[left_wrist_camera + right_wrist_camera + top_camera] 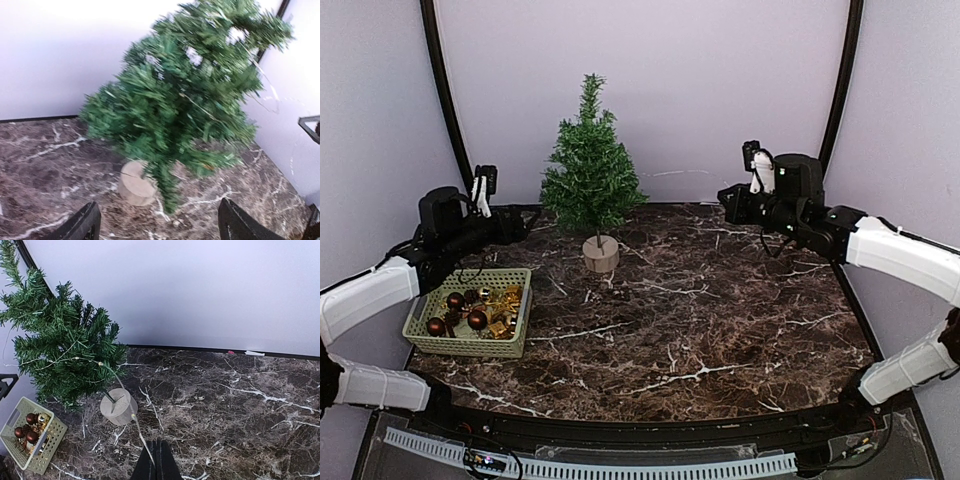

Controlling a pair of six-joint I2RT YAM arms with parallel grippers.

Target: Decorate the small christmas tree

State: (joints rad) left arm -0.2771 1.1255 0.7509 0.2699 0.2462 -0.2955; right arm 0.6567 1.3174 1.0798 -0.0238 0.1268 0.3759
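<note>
Flanking the rear-edge small christmas tree (592,170), left tool (159,215) gapes, right tool (156,457) clenched

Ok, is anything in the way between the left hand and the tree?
Nothing visible. The left hand is open and faces the tree, with only bare table between them. The basket sits nearer the arm bases, out of that line.
</note>
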